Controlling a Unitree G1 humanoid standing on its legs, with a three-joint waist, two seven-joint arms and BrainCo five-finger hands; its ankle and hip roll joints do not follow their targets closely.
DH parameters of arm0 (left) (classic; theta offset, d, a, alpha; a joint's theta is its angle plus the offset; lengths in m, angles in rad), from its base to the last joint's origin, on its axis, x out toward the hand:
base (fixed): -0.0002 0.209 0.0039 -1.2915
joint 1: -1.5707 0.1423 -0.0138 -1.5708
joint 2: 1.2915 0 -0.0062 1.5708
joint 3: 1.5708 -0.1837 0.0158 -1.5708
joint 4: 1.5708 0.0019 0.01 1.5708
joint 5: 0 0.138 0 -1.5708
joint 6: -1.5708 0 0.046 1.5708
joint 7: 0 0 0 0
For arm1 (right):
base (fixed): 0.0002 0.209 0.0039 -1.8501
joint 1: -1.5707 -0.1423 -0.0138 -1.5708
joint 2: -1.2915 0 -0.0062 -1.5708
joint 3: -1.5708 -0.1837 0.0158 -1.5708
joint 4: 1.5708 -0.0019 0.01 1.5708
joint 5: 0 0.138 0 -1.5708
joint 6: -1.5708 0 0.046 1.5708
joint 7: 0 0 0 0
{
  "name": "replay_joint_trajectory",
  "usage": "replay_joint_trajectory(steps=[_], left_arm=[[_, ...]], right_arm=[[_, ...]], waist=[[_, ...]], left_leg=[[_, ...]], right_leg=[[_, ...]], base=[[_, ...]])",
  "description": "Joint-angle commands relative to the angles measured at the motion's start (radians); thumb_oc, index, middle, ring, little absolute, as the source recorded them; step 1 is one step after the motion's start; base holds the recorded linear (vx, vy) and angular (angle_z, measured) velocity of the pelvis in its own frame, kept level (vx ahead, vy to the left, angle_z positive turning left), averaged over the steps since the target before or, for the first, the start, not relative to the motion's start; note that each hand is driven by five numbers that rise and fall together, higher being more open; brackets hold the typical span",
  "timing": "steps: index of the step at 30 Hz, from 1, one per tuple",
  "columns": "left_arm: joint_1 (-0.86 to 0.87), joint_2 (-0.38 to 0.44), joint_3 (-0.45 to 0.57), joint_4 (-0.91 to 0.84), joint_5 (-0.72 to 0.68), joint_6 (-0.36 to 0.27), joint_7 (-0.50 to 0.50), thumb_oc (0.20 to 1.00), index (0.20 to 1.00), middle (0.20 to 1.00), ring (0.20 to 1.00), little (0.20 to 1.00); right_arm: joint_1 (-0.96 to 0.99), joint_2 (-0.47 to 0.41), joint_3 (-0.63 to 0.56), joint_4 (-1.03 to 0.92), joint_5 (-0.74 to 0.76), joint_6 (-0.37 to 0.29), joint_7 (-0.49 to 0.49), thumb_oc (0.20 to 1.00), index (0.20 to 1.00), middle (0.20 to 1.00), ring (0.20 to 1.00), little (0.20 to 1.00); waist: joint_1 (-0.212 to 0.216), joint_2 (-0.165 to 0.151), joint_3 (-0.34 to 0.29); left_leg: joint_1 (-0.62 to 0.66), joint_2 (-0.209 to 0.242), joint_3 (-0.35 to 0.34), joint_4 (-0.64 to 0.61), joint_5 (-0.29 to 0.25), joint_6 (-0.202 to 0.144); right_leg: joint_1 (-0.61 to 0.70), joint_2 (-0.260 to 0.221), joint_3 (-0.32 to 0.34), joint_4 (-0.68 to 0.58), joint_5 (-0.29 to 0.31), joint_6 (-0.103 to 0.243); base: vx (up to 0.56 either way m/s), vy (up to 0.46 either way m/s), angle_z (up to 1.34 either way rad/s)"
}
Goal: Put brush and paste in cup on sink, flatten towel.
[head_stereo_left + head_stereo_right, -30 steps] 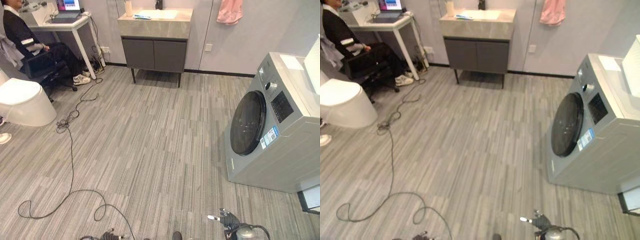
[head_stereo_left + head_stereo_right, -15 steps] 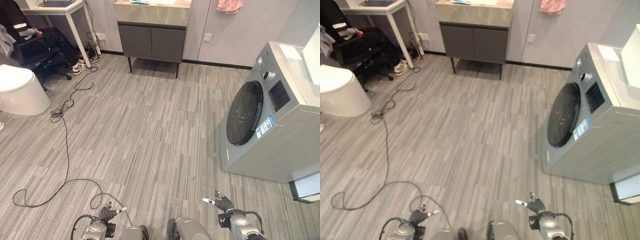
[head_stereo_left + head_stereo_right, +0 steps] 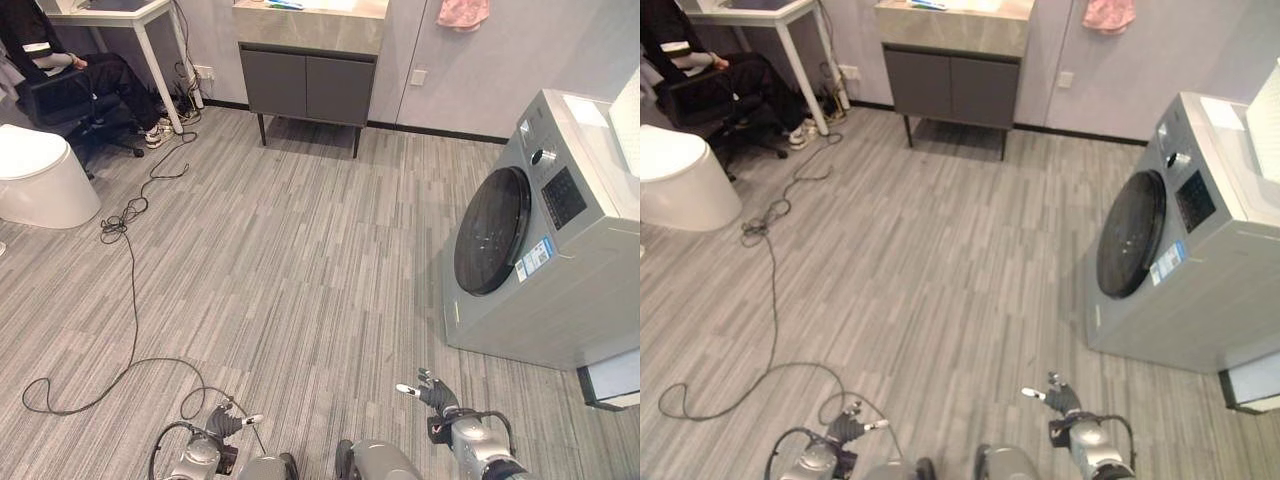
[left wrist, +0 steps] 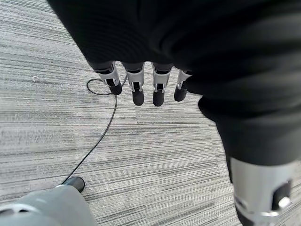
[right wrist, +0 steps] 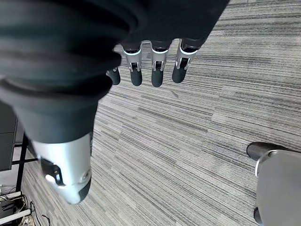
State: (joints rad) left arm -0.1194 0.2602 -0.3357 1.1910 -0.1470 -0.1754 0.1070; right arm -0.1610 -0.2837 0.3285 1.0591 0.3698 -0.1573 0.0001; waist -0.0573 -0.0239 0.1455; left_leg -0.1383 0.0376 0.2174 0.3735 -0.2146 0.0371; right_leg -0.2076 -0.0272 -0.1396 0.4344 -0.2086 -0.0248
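both empty, fingers relaxed: left hand (image 3: 222, 424), right hand (image 3: 436, 394), low above grey floor (image 3: 300, 260); sink cabinet (image 3: 308, 70), pink towel (image 3: 463, 13) far ahead.

Head-high, downward over floor (image 3: 300, 280)

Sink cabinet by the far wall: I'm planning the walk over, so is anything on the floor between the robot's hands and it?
A black cable lies by the left hand. Bare floor runs from the right hand to the sink cabinet; the washing machine stands off to the right.
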Motion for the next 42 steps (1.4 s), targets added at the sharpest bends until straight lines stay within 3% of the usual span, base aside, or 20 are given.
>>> replay_joint_trajectory(steps=[1, 6, 9, 12, 14, 16, 17, 21, 25, 28, 29, 31, 32, 33, 34, 35, 36, 38, 41, 42], left_arm=[[-0.035, 0.027, -0.021, -0.013, 0.033, -0.039, 0.019, 1.000, 1.000, 1.000, 1.000, 1.000], [-0.043, 0.033, -0.031, -0.014, 0.043, -0.041, 0.017, 1.000, 1.000, 1.000, 1.000, 1.000], [-0.047, 0.028, -0.022, -0.014, 0.009, -0.036, 0.006, 1.000, 1.000, 1.000, 1.000, 1.000], [-0.051, 0.036, -0.036, -0.044, 0.020, -0.032, 0.000, 1.000, 1.000, 1.000, 1.000, 1.000], [-0.058, 0.046, -0.035, -0.062, 0.015, -0.028, 0.002, 1.000, 1.000, 1.000, 1.000, 1.000], [-0.074, 0.048, -0.033, -0.046, 0.013, -0.028, 0.008, 1.000, 1.000, 1.000, 1.000, 1.000], [-0.090, 0.042, -0.029, -0.029, 0.004, -0.030, 0.012, 1.000, 1.000, 1.000, 1.000, 1.000], [-0.120, 0.039, -0.034, -0.029, 0.007, -0.034, 0.019, 1.000, 1.000, 1.000, 1.000, 1.000], [-0.124, 0.038, -0.025, -0.021, 0.008, -0.028, 0.021, 1.000, 1.000, 1.000, 1.000, 1.000], [-0.086, 0.020, -0.003, 0.010, -0.024, -0.006, -0.014, 1.000, 1.000, 1.000, 1.000, 1.000], [-0.086, 0.019, -0.003, 0.010, -0.024, -0.007, -0.014, 1.000, 1.000, 1.000, 1.000, 1.000], [-0.060, -0.007, 0.025, 0.051, -0.086, -0.002, -0.026, 1.000, 1.000, 1.000, 1.000, 1.000], [-0.057, -0.017, 0.048, 0.055, -0.155, 0.006, -0.038, 1.000, 1.000, 1.000, 1.000, 1.000], [-0.058, -0.017, 0.047, 0.031, -0.185, 0.006, -0.047, 1.000, 1.000, 1.000, 1.000, 1.000], [-0.065, -0.019, 0.042, 0.021, -0.188, 0.002, -0.050, 1.000, 1.000, 1.000, 1.000, 1.000], [-0.066, -0.019, 0.042, 0.021, -0.188, 0.002, -0.050, 1.000, 1.000, 1.000, 1.000, 1.000], [-0.083, -0.020, 0.039, 0.002, -0.219, 0.000, -0.028, 1.000, 1.000, 1.000, 1.000, 1.000], [-0.091, -0.023, 0.033, -0.010, -0.227, -0.003, -0.031, 1.000, 1.000, 1.000, 1.000, 1.000], [-0.109, -0.015, 0.022, -0.014, -0.213, -0.013, -0.024, 1.000, 1.000, 1.000, 1.000, 1.000], [-0.096, -0.008, 0.020, -0.034, -0.211, -0.015, -0.027, 1.000, 1.000, 1.000, 1.000, 1.000]], right_arm=[[-0.045, -0.012, 0.042, -0.005, -0.031, -0.038, 0.001, 1.000, 1.000, 1.000, 1.000, 1.000], [-0.054, -0.018, 0.022, 0.016, -0.018, -0.034, -0.004, 1.000, 1.000, 1.000, 1.000, 1.000], [-0.051, -0.019, 0.028, 0.015, -0.017, -0.032, 0.010, 1.000, 1.000, 1.000, 1.000, 1.000], [-0.039, -0.034, 0.035, -0.037, -0.046, -0.030, 0.001, 1.000, 1.000, 1.000, 1.000, 1.000], [-0.030, -0.034, 0.024, -0.085, -0.035, -0.035, -0.012, 1.000, 1.000, 1.000, 1.000, 1.000], [-0.034, -0.033, 0.020, -0.084, -0.022, -0.038, -0.016, 1.000, 1.000, 1.000, 1.000, 1.000], [-0.047, -0.038, 0.018, -0.065, -0.017, -0.041, -0.022, 1.000, 1.000, 1.000, 1.000, 1.000], [-0.061, -0.054, 0.009, -0.097, -0.016, -0.039, -0.040, 1.000, 1.000, 1.000, 1.000, 1.000], [-0.062, -0.059, 0.004, -0.130, -0.027, -0.034, -0.042, 1.000, 1.000, 1.000, 1.000, 1.000], [-0.021, -0.073, -0.005, -0.137, -0.030, -0.030, -0.028, 1.000, 1.000, 1.000, 1.000, 1.000], [-0.020, -0.074, -0.005, -0.137, -0.030, -0.030, -0.028, 1.000, 1.000, 1.000, 1.000, 1.000], [0.022, -0.075, -0.031, -0.133, 0.030, -0.030, -0.008, 1.000, 1.000, 1.000, 1.000, 1.000], [0.045, -0.096, -0.023, -0.164, 0.001, -0.032, -0.009, 1.000, 1.000, 1.000, 1.000, 1.000], [0.055, -0.111, -0.024, -0.179, -0.007, -0.035, -0.017, 1.000, 1.000, 1.000, 1.000, 1.000], [0.053, -0.125, -0.024, -0.186, -0.006, -0.035, -0.026, 1.000, 1.000, 1.000, 1.000, 1.000], [0.053, -0.124, -0.024, -0.186, -0.006, -0.035, -0.026, 1.000, 1.000, 1.000, 1.000, 1.000], [0.039, -0.139, -0.023, -0.175, -0.012, -0.037, -0.047, 1.000, 1.000, 1.000, 1.000, 1.000], [0.027, -0.142, -0.027, -0.163, -0.021, -0.037, -0.059, 1.000, 1.000, 1.000, 1.000, 1.000], [0.019, -0.141, -0.020, -0.128, -0.041, -0.032, -0.065, 1.000, 1.000, 1.000, 1.000, 1.000], [0.026, -0.142, -0.009, -0.128, -0.061, -0.030, -0.062, 1.000, 1.000, 1.000, 1.000, 1.000]], waist=[[0.011, -0.024, -0.004], [0.013, -0.024, -0.008], [0.013, -0.023, -0.006], [0.000, -0.023, 0.014], [-0.021, -0.018, 0.046], [-0.035, -0.022, 0.054], [-0.049, -0.029, 0.059], [-0.080, -0.040, 0.084], [-0.091, -0.035, 0.097], [-0.122, -0.017, 0.045], [-0.122, -0.014, 0.045], [-0.152, 0.029, -0.009], [-0.152, 0.029, -0.018], [-0.141, 0.014, -0.010], [-0.131, -0.002, 0.008], [-0.133, -0.004, 0.006], [-0.116, -0.022, 0.035], [-0.102, -0.027, 0.042], [-0.082, -0.029, 0.038], [-0.061, -0.020, 0.037]], left_leg=[[0.011, 0.004, -0.009, 0.005, 0.015, -0.022], [0.023, -0.020, 0.002, -0.047, 0.023, -0.007], [0.034, -0.044, -0.005, -0.070, 0.023, 0.013], [0.065, -0.072, -0.014, -0.101, 0.025, 0.037], [0.097, -0.076, -0.033, -0.123, 0.025, 0.045], [0.117, -0.086, -0.037, -0.154, 0.029, 0.040], [0.146, -0.109, -0.051, -0.171, 0.007, 0.031], [0.184, -0.129, -0.095, -0.166, -0.032, -0.002], [0.263, -0.117, -0.123, -0.191, -0.050, -0.025], [0.395, -0.094, -0.172, -0.259, -0.030, -0.053], [0.395, -0.091, -0.172, -0.259, -0.031, -0.053], [0.390, -0.022, -0.195, -0.164, 0.170, -0.128], [0.298, 0.020, -0.175, 0.074, 0.352, -0.180], [0.228, 0.034, -0.173, 0.211, 0.387, -0.178], [0.152, 0.030, -0.165, 0.336, 0.391, -0.164], [0.149, 0.027, -0.166, 0.336, 0.393, -0.164], [0.078, 0.050, -0.118, 0.466, 0.353, -0.138], [0.013, 0.017, -0.110, 0.442, 0.304, -0.126], [-0.150, -0.008, -0.018, 0.232, 0.237, -0.103], [-0.180, -0.010, -0.011, -0.015, 0.230, -0.079]], right_leg=[[0.099, -0.094, 0.034, -0.104, 0.061, 0.134], [0.098, -0.110, 0.057, -0.129, 0.100, 0.159], [0.070, -0.127, 0.068, -0.061, 0.138, 0.169], [0.004, -0.142, 0.100, 0.095, 0.253, 0.163], [-0.090, -0.099, 0.123, 0.190, 0.226, 0.153], [-0.142, -0.059, 0.122, 0.113, 0.209, 0.151], [-0.169, -0.066, 0.094, -0.091, 0.232, 0.163], [-0.230, -0.097, 0.154, -0.389, 0.353, 0.207], [-0.248, -0.114, 0.068, -0.460, 0.383, 0.214], [-0.242, -0.080, 0.063, -0.410, 0.432, 0.202], [-0.241, -0.079, 0.061, -0.410, 0.432, 0.202], [-0.219, -0.007, 0.079, -0.358, 0.409, 0.154], [-0.157, 0.017, 0.068, -0.354, 0.363, 0.104], [-0.124, 0.023, 0.068, -0.358, 0.333, 0.073], [-0.090, 0.025, 0.080, -0.363, 0.311, 0.051], [-0.092, 0.022, 0.079, -0.363, 0.311, 0.052], [-0.052, 0.038, 0.089, -0.354, 0.268, 0.025], [-0.029, 0.033, 0.101, -0.362, 0.260, 0.026], [0.046, 0.041, 0.113, -0.394, 0.237, 0.049], [0.090, 0.053, 0.130, -0.399, 0.208, 0.067]], base=[[0.03, 0.090, -0.06], [0.04, 0.142, -0.09], [0.05, 0.163, -0.06], [0.05, 0.175, 0.04], [0.10, 0.167, 0.01], [0.20, 0.056, 0.29], [0.30, -0.008, 0.27], [0.35, -0.072, 0.45], [0.36, -0.093, 0.45], [0.53, -0.164, 0.29], [0.87, -0.346, 0.62], [0.82, -0.446, 0.61], [0.73, -0.549, 0.40], [0.67, -0.564, 0.56], [0.30, -0.292, 0.47], [0.37, -0.343, 0.15], [0.40, -0.272, -0.38], [0.35, -0.180, -0.20], [0.52, -0.076, 0.00], [0.76, 0.042, 0.03]])
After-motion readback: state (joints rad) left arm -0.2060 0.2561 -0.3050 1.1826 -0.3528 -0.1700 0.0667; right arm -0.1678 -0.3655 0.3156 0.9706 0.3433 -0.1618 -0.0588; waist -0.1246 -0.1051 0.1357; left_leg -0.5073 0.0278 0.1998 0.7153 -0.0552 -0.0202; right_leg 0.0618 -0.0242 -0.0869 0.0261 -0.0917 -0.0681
